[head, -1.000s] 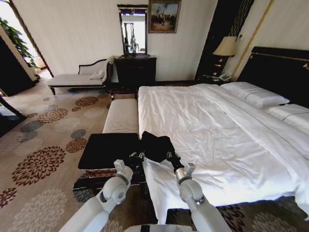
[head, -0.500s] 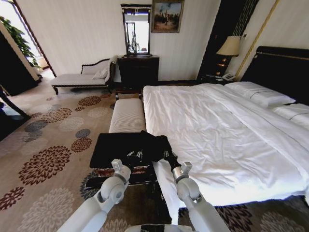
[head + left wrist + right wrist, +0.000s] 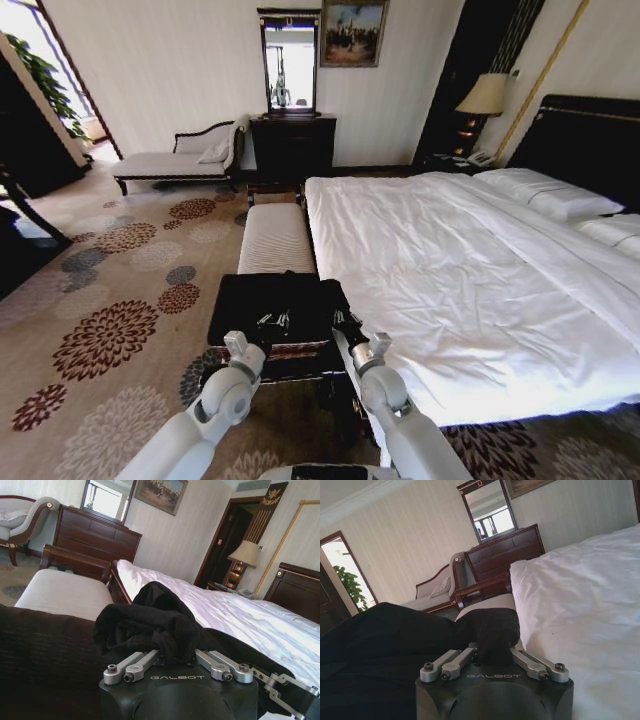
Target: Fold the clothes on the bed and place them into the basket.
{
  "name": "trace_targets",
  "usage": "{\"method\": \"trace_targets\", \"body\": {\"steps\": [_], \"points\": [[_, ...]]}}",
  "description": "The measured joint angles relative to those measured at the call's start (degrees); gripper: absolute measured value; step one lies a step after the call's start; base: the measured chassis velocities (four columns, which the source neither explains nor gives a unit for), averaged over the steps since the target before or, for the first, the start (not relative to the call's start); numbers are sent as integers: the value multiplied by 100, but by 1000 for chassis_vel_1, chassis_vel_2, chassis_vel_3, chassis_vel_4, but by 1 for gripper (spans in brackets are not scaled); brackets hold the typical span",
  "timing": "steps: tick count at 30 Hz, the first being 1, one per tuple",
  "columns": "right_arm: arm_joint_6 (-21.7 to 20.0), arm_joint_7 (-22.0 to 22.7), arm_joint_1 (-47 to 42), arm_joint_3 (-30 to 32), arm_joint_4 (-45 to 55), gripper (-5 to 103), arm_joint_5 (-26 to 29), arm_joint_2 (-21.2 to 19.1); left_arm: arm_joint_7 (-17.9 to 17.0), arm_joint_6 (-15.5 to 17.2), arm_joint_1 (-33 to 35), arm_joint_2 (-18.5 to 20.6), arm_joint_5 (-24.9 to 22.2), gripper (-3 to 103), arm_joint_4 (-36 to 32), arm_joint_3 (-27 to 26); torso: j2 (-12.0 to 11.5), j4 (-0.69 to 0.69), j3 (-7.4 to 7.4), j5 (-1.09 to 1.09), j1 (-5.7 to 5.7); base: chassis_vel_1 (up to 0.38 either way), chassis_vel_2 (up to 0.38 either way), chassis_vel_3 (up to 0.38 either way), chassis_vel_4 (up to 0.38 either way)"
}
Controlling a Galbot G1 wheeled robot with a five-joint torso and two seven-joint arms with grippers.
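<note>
I have both hands low over the basket [image 3: 240,345] at the foot corner of the bed [image 3: 450,260]. My left hand [image 3: 172,652] is clamped on a bunched fold of the black T-shirt [image 3: 150,620], and my right hand [image 3: 492,650] pinches another fold of it. The shirt is held up between my hands over the basket's flat black top, just beside the edge of the white duvet. Beyond the basket stands the narrow white-cushioned bench [image 3: 275,237], along the bed's foot.
</note>
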Motion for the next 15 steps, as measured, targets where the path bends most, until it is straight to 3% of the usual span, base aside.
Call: {"method": "trace_targets", "body": {"steps": [7, 15], "points": [[38, 61, 354, -250, -95, 10, 148, -42, -17, -36, 94, 2, 11, 9, -56, -173, 0, 0, 0, -1, 0, 26, 27, -29, -20], [-13, 129, 1263, -1029, -512, 10, 434, -150, -27, -109, 169, 43, 44, 9, 14, -487, 0, 1, 0, -1, 0, 0, 0, 0, 0]]}}
